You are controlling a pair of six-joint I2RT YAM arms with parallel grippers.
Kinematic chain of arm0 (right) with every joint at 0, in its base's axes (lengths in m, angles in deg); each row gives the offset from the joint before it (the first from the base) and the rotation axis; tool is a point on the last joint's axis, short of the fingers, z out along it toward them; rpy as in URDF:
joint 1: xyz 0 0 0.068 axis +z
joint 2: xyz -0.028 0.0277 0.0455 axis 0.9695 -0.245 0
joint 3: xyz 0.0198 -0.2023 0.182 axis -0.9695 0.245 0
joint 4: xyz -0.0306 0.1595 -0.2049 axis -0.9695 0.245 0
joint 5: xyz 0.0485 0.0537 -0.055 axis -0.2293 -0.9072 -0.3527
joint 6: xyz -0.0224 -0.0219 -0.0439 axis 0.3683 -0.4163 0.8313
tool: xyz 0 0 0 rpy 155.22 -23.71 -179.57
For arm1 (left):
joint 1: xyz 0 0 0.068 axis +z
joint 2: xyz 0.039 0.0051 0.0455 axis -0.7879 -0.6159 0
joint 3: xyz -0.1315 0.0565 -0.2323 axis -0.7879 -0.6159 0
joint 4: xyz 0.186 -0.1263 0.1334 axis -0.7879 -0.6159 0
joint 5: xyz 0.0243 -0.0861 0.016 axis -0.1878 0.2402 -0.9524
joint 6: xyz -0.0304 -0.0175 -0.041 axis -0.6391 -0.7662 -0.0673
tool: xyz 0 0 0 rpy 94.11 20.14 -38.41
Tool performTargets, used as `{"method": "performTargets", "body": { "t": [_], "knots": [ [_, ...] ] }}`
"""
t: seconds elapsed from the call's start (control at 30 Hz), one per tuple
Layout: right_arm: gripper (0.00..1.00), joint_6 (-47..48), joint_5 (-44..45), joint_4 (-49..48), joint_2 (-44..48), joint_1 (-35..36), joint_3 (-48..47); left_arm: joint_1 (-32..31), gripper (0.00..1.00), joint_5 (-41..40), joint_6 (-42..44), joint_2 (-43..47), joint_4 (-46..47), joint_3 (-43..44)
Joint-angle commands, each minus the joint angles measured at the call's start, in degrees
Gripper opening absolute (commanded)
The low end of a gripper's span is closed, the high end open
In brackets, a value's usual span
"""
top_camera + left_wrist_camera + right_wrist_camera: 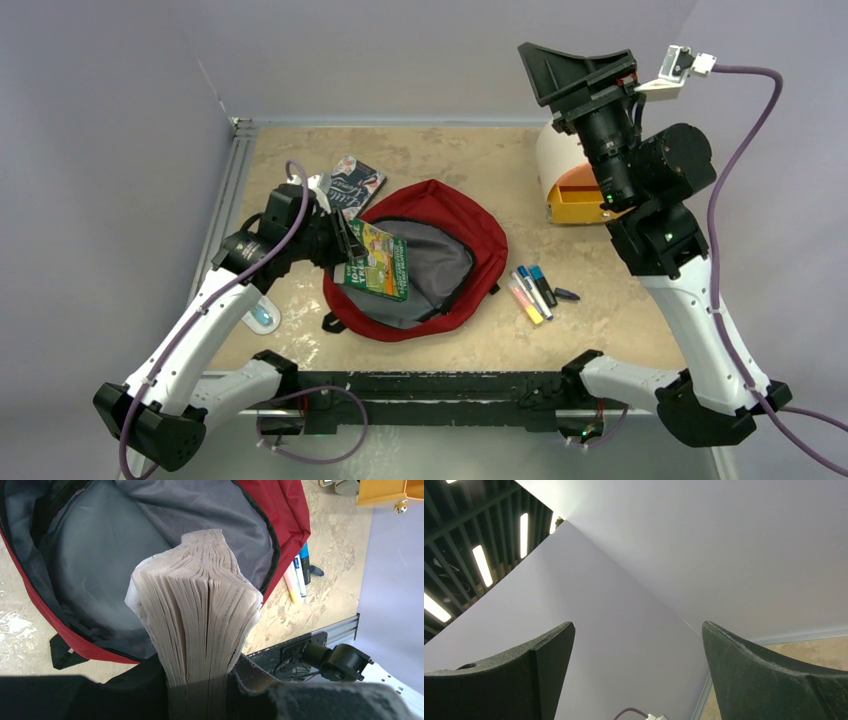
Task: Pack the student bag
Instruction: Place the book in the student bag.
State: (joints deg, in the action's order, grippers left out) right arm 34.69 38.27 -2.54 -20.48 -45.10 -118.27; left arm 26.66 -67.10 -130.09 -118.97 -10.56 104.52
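Note:
The dark red student bag (455, 215) lies open in the middle of the table, grey lining up; it also shows in the left wrist view (285, 510). My left gripper (345, 245) is shut on a thick green-covered book (378, 262) and holds it over the bag's open left side. In the left wrist view the book's page edges (197, 615) fan out between the jaws above the grey lining (100, 555). My right gripper (575, 65) is open and empty, raised high at the back right, pointing up at the wall.
A second, dark-covered book (352, 183) lies behind the bag at the left. Several markers (532, 292) lie right of the bag, also in the left wrist view (297, 575). A cream-and-orange drawer box (570, 180) stands at the back right. A small pale object (262, 317) lies at the left.

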Motion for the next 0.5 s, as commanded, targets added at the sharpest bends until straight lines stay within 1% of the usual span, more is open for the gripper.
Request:
{"method": "performTargets", "body": {
  "t": [0.0, 0.1, 0.2, 0.3, 0.4, 0.47],
  "knots": [
    [0.99, -0.21, -0.67, -3.6, 0.43, -0.05, -0.93, -0.34, 0.0, 0.38, -1.62, 2.06, 3.34, 1.55],
    [0.99, -0.89, -1.22, -4.86, 0.91, -0.05, 0.22, -0.34, 0.0, 0.48, -1.56, 1.85, 3.78, 1.52],
    [0.99, -0.68, 0.56, -4.07, -0.12, -0.05, -1.77, -0.34, 0.0, 0.65, -1.53, 1.52, 4.02, 1.67],
    [0.99, 0.71, 0.48, -3.14, -0.72, -0.04, -3.3, -0.34, 0.0, 0.61, -1.68, 1.51, 3.9, 1.71],
    [0.99, 2.45, -1.96, -3.04, -0.05, -0.04, -1.23, -0.34, 0.0, -0.52, -2.42, 2.22, 3.42, 1.61],
    [0.99, 3.48, -3.22, -2.3, 1.21, -0.05, 2.65, -0.32, 0.0, -2.29, -3.36, 2.95, 2.74, 1.92]
  ]
}}
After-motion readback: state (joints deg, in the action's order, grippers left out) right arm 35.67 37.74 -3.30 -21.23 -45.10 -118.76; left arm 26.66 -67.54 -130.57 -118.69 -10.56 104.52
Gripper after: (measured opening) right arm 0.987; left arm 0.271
